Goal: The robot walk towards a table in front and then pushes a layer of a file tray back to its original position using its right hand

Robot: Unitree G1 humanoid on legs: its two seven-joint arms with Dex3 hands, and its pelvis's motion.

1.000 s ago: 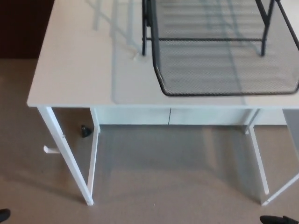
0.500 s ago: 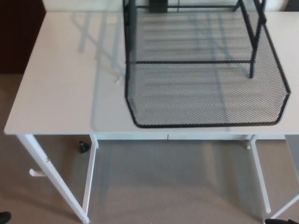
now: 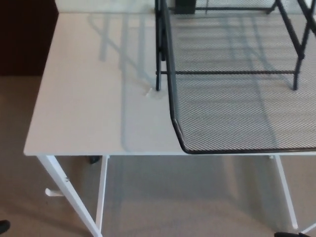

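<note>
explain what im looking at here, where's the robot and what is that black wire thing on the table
The picture comes from a camera on a humanoid robot's head, looking down, so you see what it sees rather than the robot itself. Only the tips of its hands are in view, and nothing is held. The white table stands on a beige carpet. The black wire thing is a mesh file tray: one layer is pulled out toward the camera, its front rim reaching the table's near edge, while the frame's thin black posts stand further back. The dark tips at the bottom corners are the robot's hands.
</note>
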